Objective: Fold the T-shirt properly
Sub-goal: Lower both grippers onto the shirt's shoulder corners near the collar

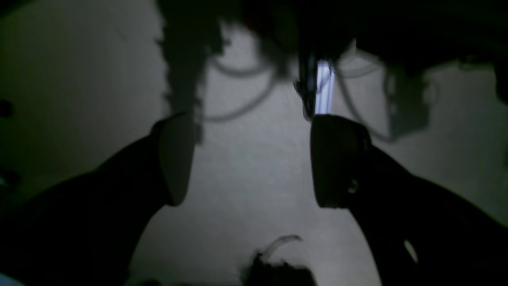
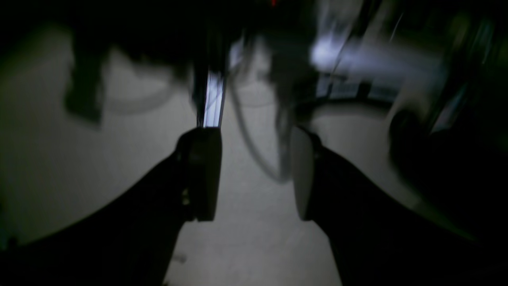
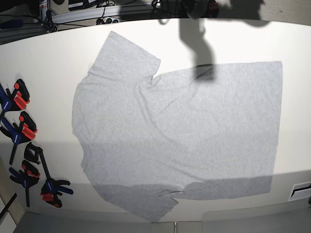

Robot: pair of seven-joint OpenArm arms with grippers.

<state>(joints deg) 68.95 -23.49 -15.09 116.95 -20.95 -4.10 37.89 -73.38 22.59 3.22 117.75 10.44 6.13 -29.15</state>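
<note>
The light grey T-shirt (image 3: 180,131) lies spread flat on the white table (image 3: 48,63) in the base view, plain side up. Its hem is at the right, and its sleeves point to the upper left and lower middle. No lettering shows. Neither arm shows in the base view; only their shadows fall at the top middle. In the left wrist view my left gripper (image 1: 254,159) is open and empty above a dim pale surface. In the right wrist view my right gripper (image 2: 253,174) is open and empty above a similar surface. The shirt does not show clearly in either wrist view.
Several black, red and blue clamps (image 3: 22,131) lie along the table's left edge. Cables and a rail (image 3: 82,14) run behind the far edge. A bright strip (image 1: 324,85) and cable shadows show ahead of the left gripper. The table's front edge (image 3: 218,218) is near the bottom.
</note>
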